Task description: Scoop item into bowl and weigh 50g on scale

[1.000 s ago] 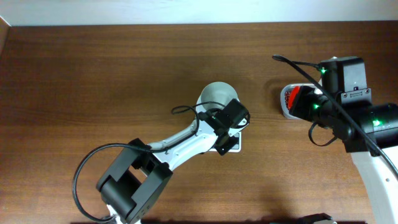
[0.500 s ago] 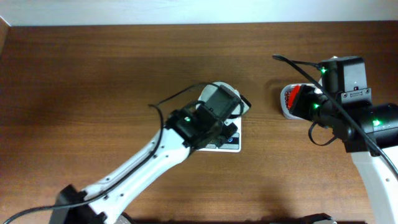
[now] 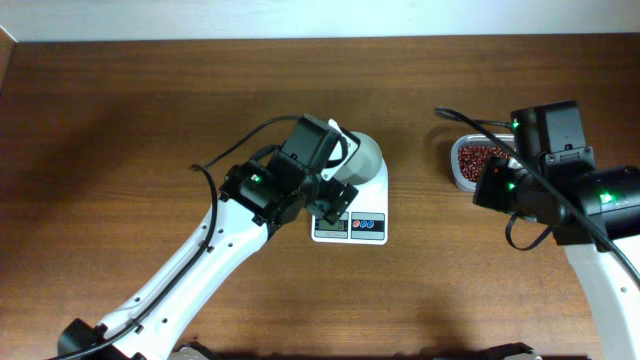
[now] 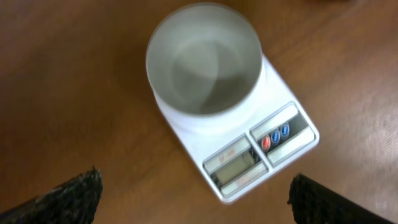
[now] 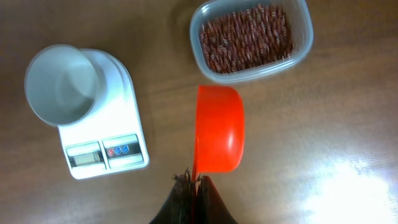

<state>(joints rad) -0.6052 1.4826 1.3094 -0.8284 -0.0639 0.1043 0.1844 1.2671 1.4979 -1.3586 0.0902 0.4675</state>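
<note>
**A:** Starting at the left?

**B:** Found the left end effector (image 4: 199, 198) with fingers (image 4: 68, 193) spread wide apart, gripping nothing. Hangs above the scale (image 4: 277, 99) on the brown wooden surface (image 3: 120, 120).

**A:** And on that scale?

**B:** Carries the bowl (image 4: 205, 62), upright on the back half and turning a smooth pale inside to the wrist view. Shows a grey display (image 4: 233, 165) and small round buttons (image 4: 275, 135) along the front.

**A:** Further right, where to look for the beans (image 5: 245, 37)?

**B:** Heaped in a clear tub (image 5: 303, 37), right of the scale and apart from it.

**A:** Lastly?

**B:** Found the right end effector (image 5: 194, 186) pinched together on an orange scoop (image 5: 217, 127). Holds it just short of the tub's near wall, right of the scale in the right wrist view.
</note>
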